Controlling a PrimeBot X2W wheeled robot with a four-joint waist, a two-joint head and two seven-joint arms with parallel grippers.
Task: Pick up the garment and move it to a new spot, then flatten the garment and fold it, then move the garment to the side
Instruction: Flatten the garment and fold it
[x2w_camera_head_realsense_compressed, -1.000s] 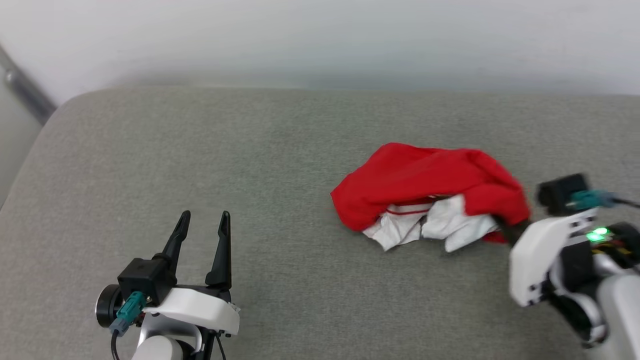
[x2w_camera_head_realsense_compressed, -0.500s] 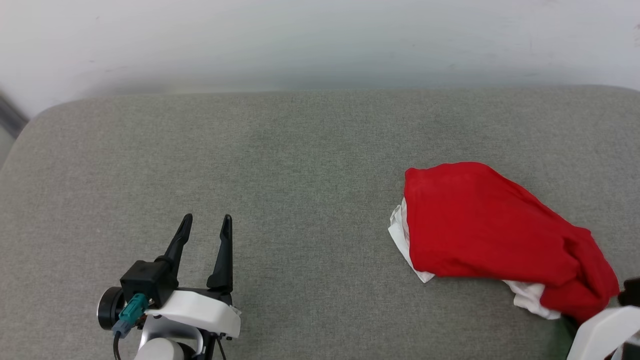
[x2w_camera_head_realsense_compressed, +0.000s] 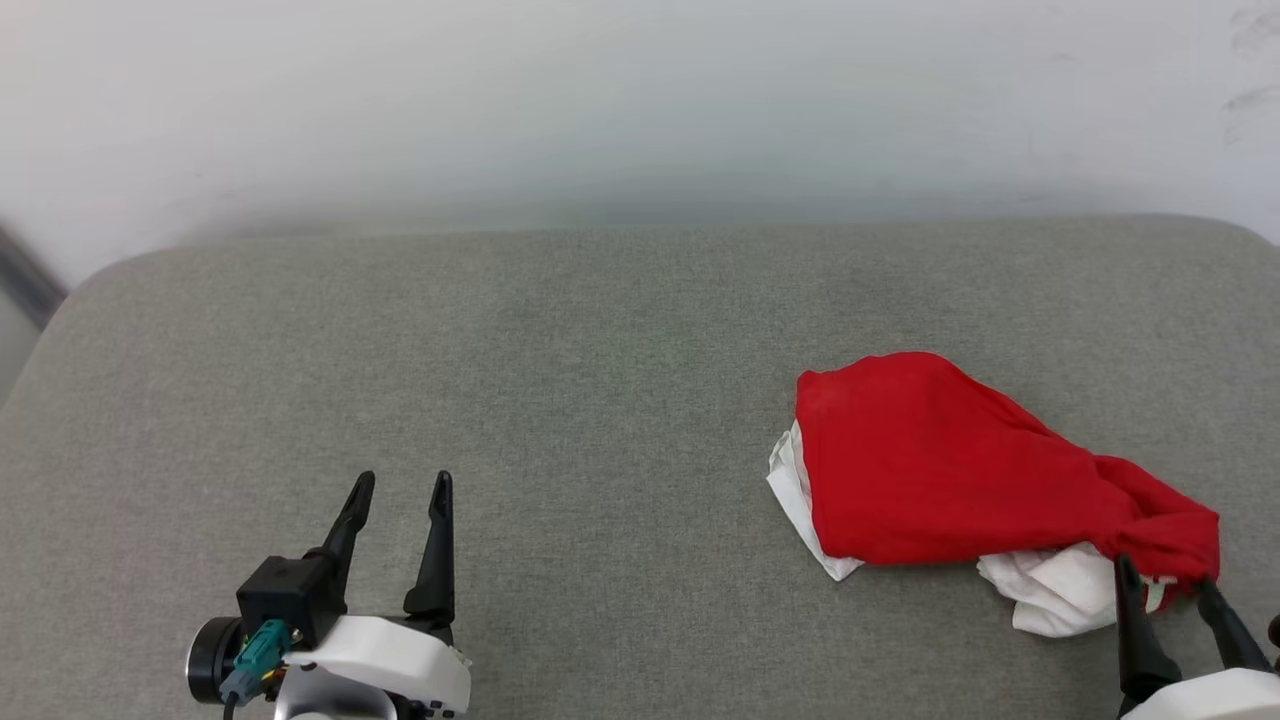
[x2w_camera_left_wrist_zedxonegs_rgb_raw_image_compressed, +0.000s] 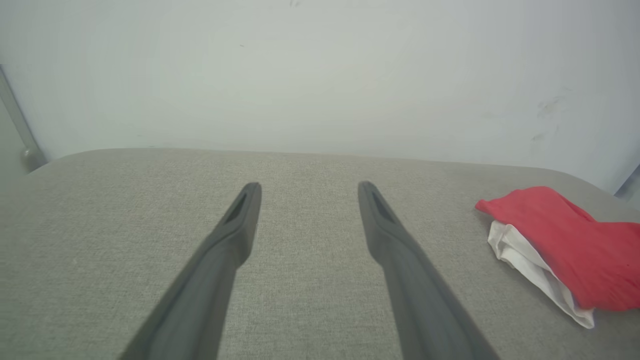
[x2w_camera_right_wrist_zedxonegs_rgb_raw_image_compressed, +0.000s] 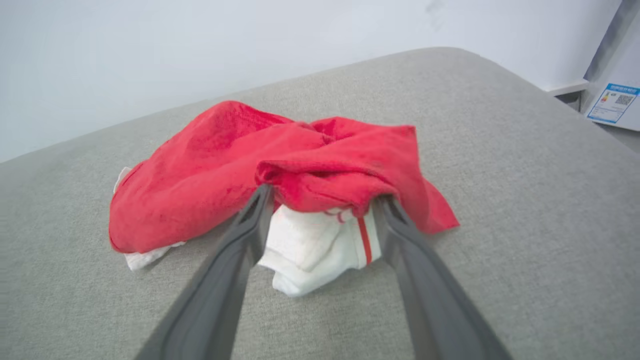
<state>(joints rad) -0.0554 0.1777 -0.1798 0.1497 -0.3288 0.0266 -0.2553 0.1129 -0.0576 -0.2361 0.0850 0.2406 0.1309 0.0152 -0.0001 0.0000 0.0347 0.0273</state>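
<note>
The garment (x2w_camera_head_realsense_compressed: 940, 460) is a crumpled red heap with white sleeve cloth poking out underneath, lying on the right part of the grey cushion. My right gripper (x2w_camera_head_realsense_compressed: 1163, 577) is at its near right end, open, with the fingertips touching the red fold. In the right wrist view the garment (x2w_camera_right_wrist_zedxonegs_rgb_raw_image_compressed: 225, 160) bunches just past my right gripper (x2w_camera_right_wrist_zedxonegs_rgb_raw_image_compressed: 324, 197), and a red fold and white striped sleeve sit between the spread tips. My left gripper (x2w_camera_head_realsense_compressed: 403, 480) is open and empty at the lower left, far from the garment (x2w_camera_left_wrist_zedxonegs_rgb_raw_image_compressed: 560, 235). In its own wrist view my left gripper (x2w_camera_left_wrist_zedxonegs_rgb_raw_image_compressed: 308, 187) points over bare cushion.
The grey cushion (x2w_camera_head_realsense_compressed: 600, 400) spreads wide to the left of the garment, with rounded back corners. A pale wall (x2w_camera_head_realsense_compressed: 640, 100) stands right behind it. Past the cushion's right edge is a white unit with a blue label (x2w_camera_right_wrist_zedxonegs_rgb_raw_image_compressed: 612, 102).
The garment has been dragged to the right across the cushion and turned red side up. My right gripper has opened and let it go. The head camera shifted slightly.
</note>
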